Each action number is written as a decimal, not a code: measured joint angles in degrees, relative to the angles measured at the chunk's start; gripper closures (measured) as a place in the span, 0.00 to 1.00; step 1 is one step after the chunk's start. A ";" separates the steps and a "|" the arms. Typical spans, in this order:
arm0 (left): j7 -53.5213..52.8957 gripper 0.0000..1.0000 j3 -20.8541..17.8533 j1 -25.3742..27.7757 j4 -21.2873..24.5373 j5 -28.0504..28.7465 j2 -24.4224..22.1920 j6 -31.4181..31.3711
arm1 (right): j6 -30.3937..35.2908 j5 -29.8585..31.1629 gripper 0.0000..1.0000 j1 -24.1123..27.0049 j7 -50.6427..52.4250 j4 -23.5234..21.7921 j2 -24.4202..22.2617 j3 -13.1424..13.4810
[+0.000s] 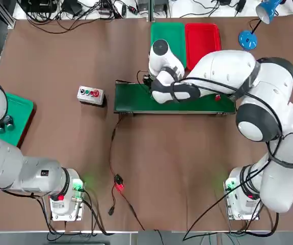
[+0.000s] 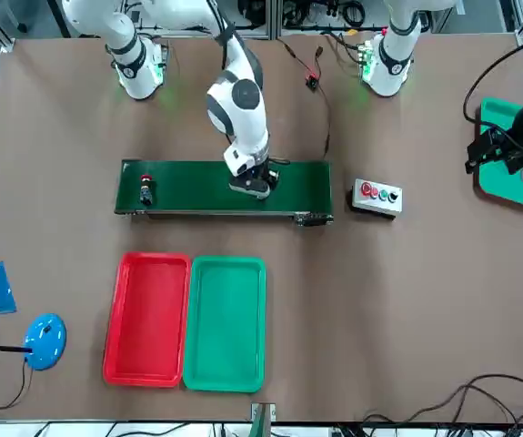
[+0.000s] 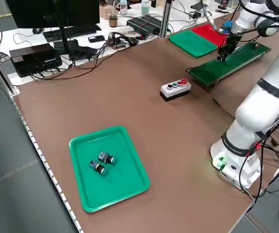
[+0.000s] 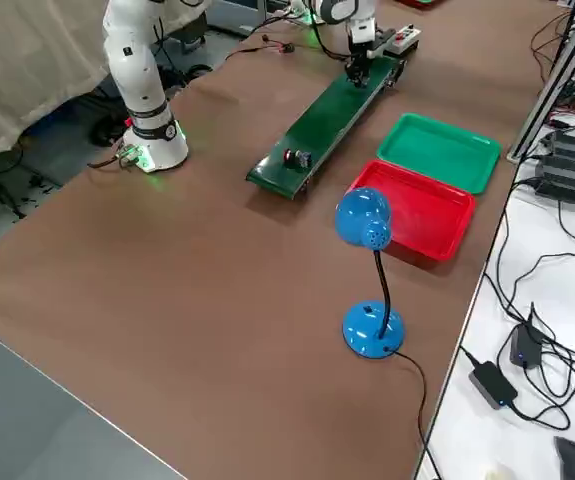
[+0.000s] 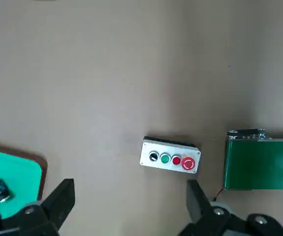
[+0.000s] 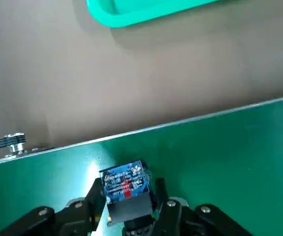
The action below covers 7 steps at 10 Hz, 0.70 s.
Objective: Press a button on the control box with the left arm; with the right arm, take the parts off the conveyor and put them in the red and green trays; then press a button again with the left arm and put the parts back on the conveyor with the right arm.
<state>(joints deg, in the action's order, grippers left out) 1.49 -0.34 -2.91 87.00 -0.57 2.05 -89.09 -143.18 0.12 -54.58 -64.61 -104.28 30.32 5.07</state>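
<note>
A: Where's the right gripper (image 6: 126,216) rn?

B: Down over the belt (image 2: 197,187), near the end closest to the button box (image 2: 376,197). Fingers pinched on a small part (image 6: 124,189) w/ a blue label on its dark body. Cap colour hidden from the wrist cam, can't tell. Part sits just at the belt surface; can't tell if it's touching.

A: Other part?

B: Red-capped one (image 2: 146,189) lies on the belt at the opposite end, well apart from the gripper.

A: Trays?

B: Red tray (image 2: 147,319) and green tray (image 2: 226,323) side by side, touching along their long edges, on the far side of the belt from the robot. Nothing in either.

A: Left arm?

B: Parked off to the robot's left, above a separate green tray (image 3: 109,167) at the table edge. Left gripper (image 5: 131,196) spread wide, holding nothing. Two small dark parts (image 3: 102,162) lie in that tray.

A: Button box?

B: On the table just beside the belt's end, btwn belt and the left arm's tray. Nothing touching it.

A: Anything else?

B: Blue desk lamp (image 4: 367,275) near the red tray's corner, and a black cable (image 1: 116,168) running from the belt toward the robot's side.
</note>
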 joint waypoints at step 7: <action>-0.16 0.00 -0.07 1.76 0.05 0.00 0.01 0.00 | -1.02 0.66 0.09 -0.01 -0.02 0.01 0.62 0.42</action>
<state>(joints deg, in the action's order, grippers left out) 1.33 -0.41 -1.16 87.05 -0.57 2.06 -89.09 -144.19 0.78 -54.59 -64.63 -104.28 30.94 5.50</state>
